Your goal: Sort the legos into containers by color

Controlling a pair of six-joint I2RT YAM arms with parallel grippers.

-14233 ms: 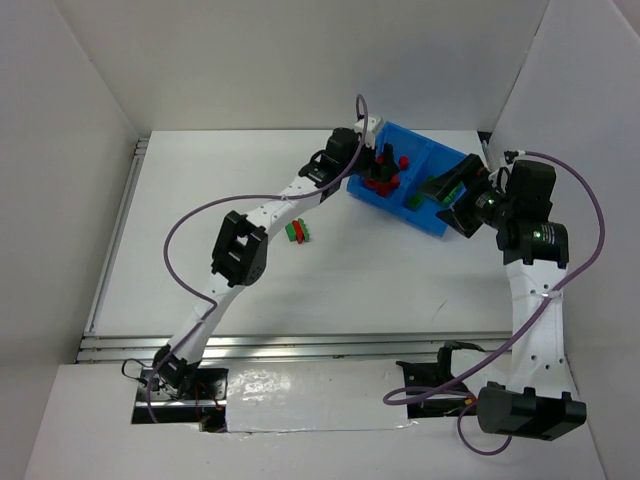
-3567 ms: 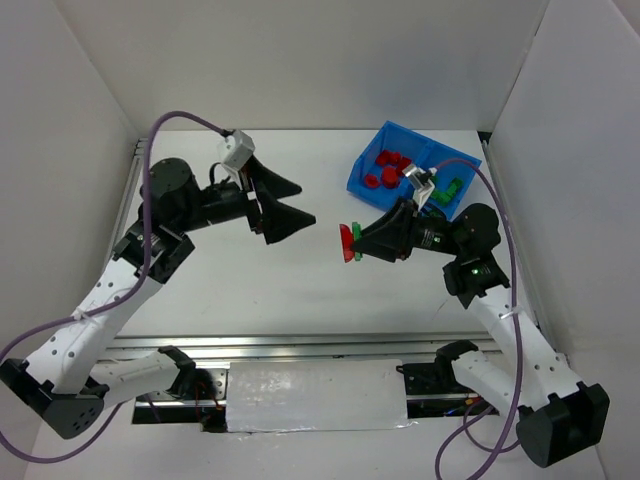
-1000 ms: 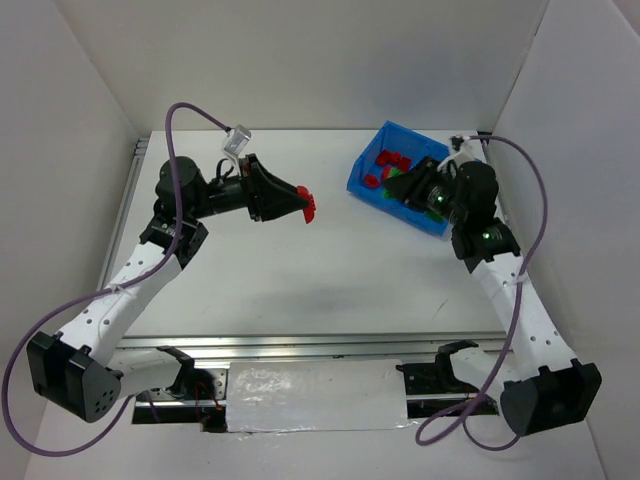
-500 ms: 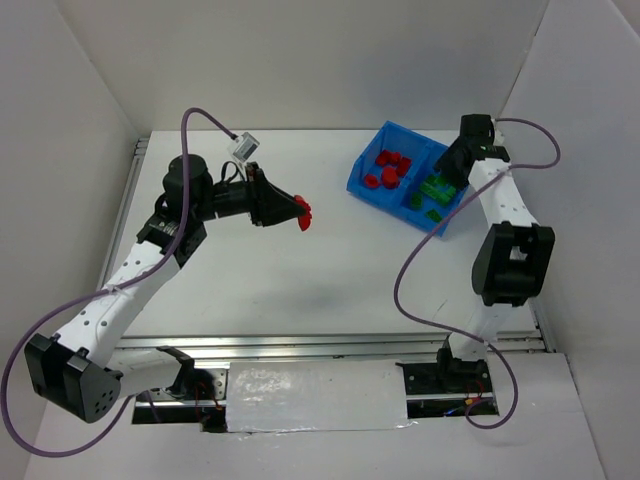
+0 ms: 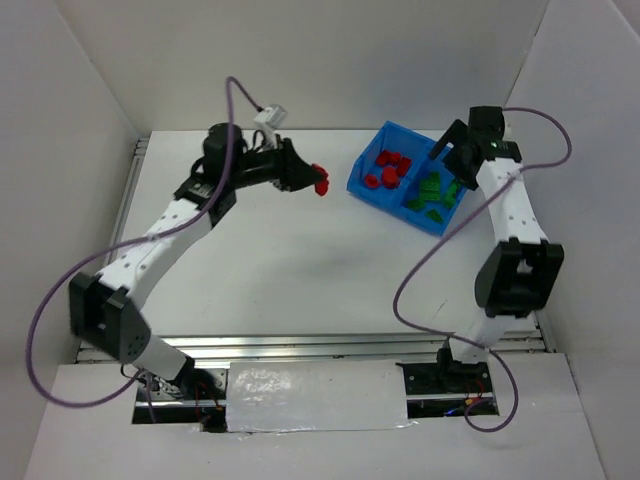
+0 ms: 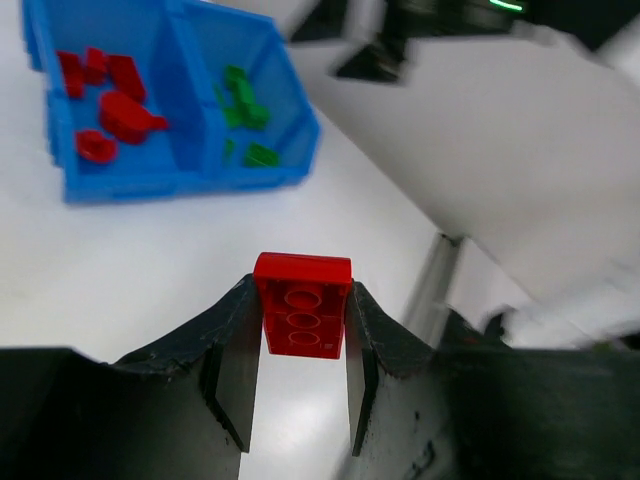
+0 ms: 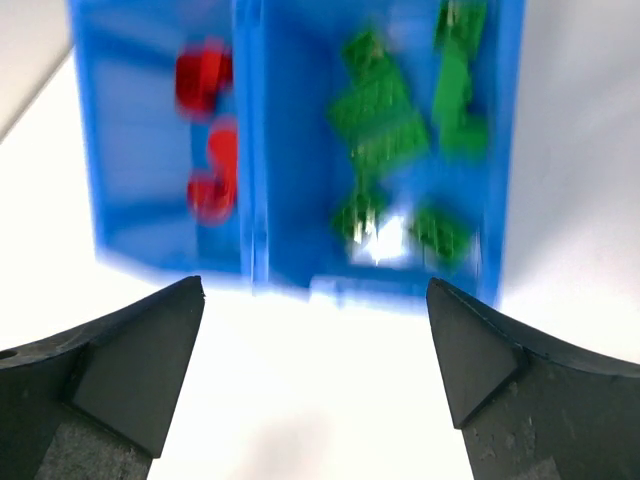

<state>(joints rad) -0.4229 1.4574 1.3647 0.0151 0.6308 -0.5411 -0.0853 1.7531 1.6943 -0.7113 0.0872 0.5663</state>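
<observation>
— Where is the red brick (image 6: 302,318) being kept?
— It is being clamped between the left gripper's (image 5: 306,180) fingers, near the blue bin (image 6: 150,185).
— And the right gripper (image 7: 313,290)?
— Its fingers are being held wide apart over the bin (green bricks (image 7: 385,110) in one compartment, red bricks (image 7: 205,75) in the other).

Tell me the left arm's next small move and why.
Probably carry the red brick rightward until it hangs over the red compartment of the blue bin. The left end effector is shut on it short of the bin, above the table, and the other red bricks lie in that compartment.
</observation>
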